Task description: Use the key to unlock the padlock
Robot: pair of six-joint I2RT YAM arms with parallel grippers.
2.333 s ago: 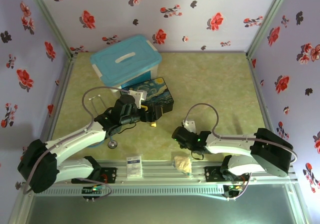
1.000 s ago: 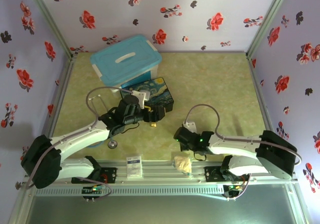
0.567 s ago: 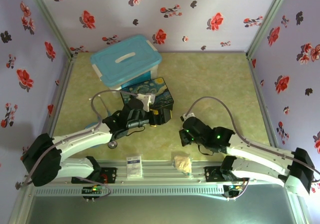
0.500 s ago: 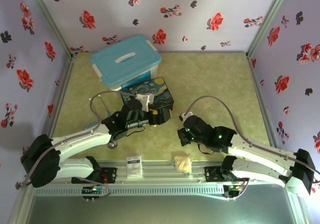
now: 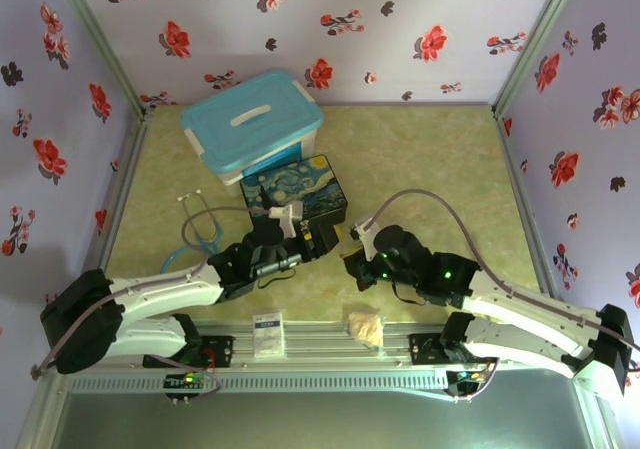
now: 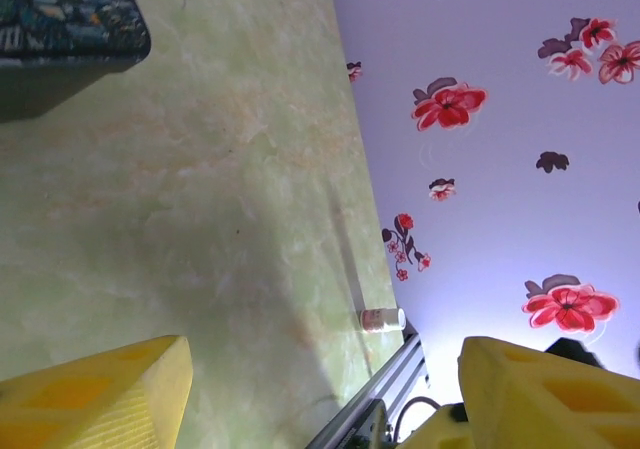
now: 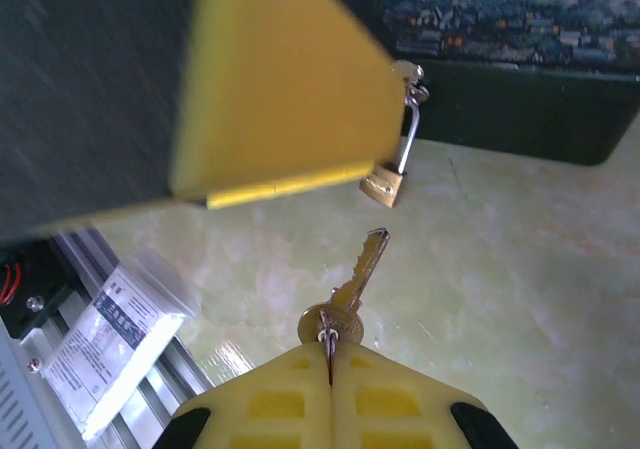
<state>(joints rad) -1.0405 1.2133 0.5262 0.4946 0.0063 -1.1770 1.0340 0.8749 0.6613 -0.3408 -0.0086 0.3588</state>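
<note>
The key (image 7: 352, 284) is thin bare metal, polished, with a yellowish sheen. The padlock (image 7: 385, 185) has a brass-coloured metal body and a smooth, silvery wire shackle. The right fingers (image 7: 270, 404) are matt yellow plastic with moulded recesses. The left fingers (image 7: 285, 69) are the same matt yellow plastic on a dull black housing. The bench (image 7: 520, 299) is a smooth, glossy, pale green marbled sheet that catches the light. The painted box (image 7: 520, 19) has a faintly glossy printed lid. A clear, shiny plastic pouch (image 7: 115, 344) lies against a ribbed aluminium rail (image 7: 25, 394).
</note>
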